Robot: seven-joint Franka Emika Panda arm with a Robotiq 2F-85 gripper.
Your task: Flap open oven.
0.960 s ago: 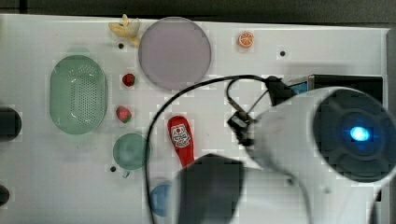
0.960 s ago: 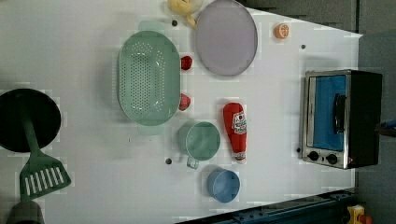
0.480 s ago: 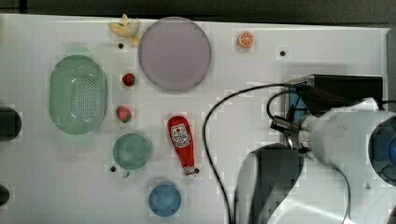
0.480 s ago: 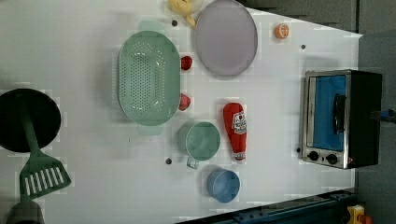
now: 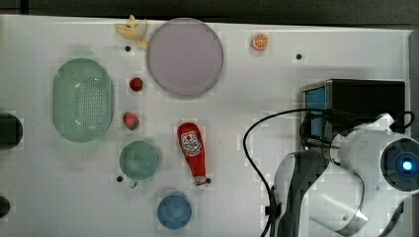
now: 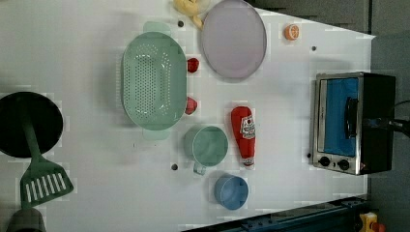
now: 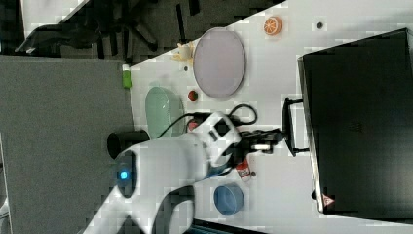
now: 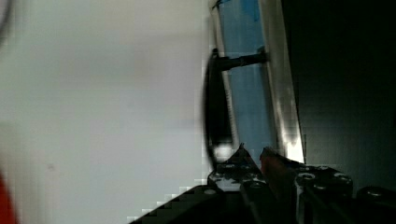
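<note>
Now my arm sits at the lower right of the top view, further right than a moment ago, uncovering the ketchup bottle (image 5: 192, 153) and blue bowl (image 5: 174, 211). My white wrist hides part of the oven (image 5: 364, 100) front there. The oven stands door closed at the counter's (image 6: 87, 203) right edge in the left view. In the right view my pincer (image 7: 276, 135), nearly closed, reaches the door's handle (image 7: 287, 126); whether it grips I cannot tell.
</note>
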